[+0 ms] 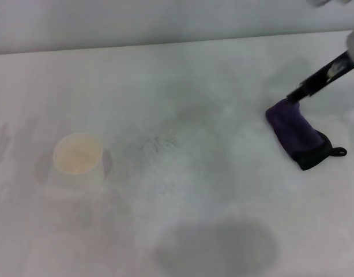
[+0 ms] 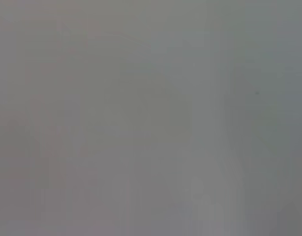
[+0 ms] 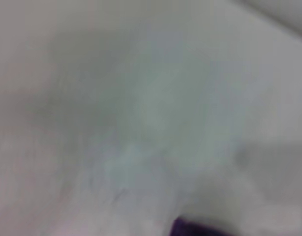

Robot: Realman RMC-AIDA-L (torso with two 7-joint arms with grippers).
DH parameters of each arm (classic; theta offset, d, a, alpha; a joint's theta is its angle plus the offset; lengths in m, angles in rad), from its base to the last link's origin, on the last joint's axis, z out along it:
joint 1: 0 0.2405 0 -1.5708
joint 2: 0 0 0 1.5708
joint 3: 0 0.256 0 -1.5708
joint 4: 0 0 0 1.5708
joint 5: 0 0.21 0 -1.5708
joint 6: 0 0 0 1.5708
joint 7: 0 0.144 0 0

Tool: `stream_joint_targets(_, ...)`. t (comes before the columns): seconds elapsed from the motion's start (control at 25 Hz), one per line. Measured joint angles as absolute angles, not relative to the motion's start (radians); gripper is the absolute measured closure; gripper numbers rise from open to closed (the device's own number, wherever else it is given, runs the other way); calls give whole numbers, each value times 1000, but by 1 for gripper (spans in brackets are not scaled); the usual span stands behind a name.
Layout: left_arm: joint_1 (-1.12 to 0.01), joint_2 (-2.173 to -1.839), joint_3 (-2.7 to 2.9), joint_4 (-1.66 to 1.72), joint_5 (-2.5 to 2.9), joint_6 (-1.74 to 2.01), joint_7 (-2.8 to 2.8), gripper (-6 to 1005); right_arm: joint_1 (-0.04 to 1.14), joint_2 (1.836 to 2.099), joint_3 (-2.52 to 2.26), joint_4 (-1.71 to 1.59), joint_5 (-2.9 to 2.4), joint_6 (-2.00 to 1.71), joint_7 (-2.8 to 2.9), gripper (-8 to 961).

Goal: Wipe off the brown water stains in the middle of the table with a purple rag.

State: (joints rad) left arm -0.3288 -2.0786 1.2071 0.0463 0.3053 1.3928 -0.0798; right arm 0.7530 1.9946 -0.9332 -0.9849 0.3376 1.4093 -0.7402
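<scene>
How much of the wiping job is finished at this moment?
The wiping looks done. The right gripper is above the far end of the folded dark purple rag, which lies on the white table at the right. No brown stain shows clearly mid-table, only grey speckles. Left: only to move the right gripper away. The left gripper is unseen.

White paper cup (image 1: 78, 159), upright, left side

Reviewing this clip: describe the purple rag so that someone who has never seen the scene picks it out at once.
On the white table, look to the robot's right side, far from the paper cup on the left. There the right gripper draws away from one end of the purple rag. It is the only dark thing lying there: folded purple cloth with black edging and a small loop.
</scene>
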Motion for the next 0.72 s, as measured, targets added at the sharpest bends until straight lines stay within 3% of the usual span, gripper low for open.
stream_joint_targets(0.04, -332, -2080, 1208, 46, 305, 1392, -80, 148, 749, 1991, -863, -984, 353, 1399, -787, 418)
stream_joint_targets(0.36, -346, -2087, 1206, 45, 295, 1383, -80, 148, 610, 1961, -563, -917, 738, 1243, -1187, 408)
stream_joint_targets(0.72, -361, -2091, 1208, 35, 259, 1379, -89, 148, 379, 1959, -514, -764, 1391, 968, -1651, 408)
